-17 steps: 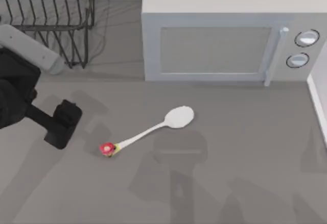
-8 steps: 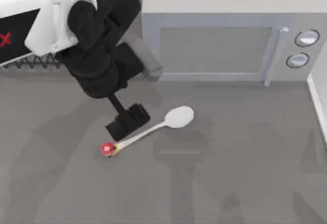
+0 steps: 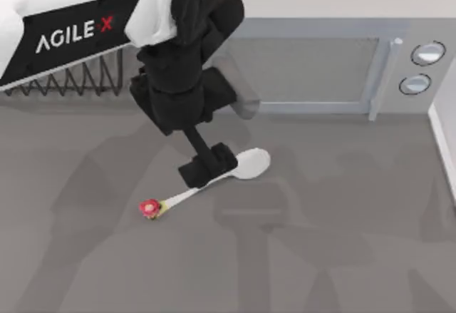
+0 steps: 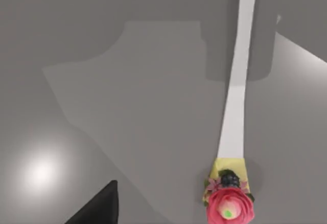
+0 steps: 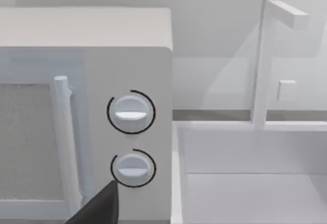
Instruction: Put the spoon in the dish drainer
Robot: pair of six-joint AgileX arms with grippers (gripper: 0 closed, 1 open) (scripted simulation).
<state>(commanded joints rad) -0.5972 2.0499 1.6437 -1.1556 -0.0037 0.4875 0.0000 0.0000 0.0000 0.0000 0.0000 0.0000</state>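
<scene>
The spoon (image 3: 214, 182) lies flat on the grey table, its white oval bowl toward the microwave and its red flower knob (image 3: 149, 209) toward the front left. My left gripper (image 3: 207, 167) hangs over the handle just beside the bowl, and the arm reaches in from the top view's upper left. In the left wrist view the white handle (image 4: 236, 101) runs down to the red and yellow knob (image 4: 229, 209). The dish drainer (image 3: 78, 79), a black wire rack, stands at the back left, mostly hidden behind the left arm. A dark edge of my right gripper (image 5: 99, 207) faces the microwave's knobs.
A grey microwave (image 3: 320, 63) stands at the back, right of the drainer, with two round knobs (image 5: 131, 113) on its front. A white ledge (image 3: 443, 142) borders the table's right side. Open grey tabletop lies in front of the spoon.
My left arm has swung in from the left side, across the front of the drainer. Its gripper went from left of the knob to over the handle near the bowl. The spoon has not moved.
</scene>
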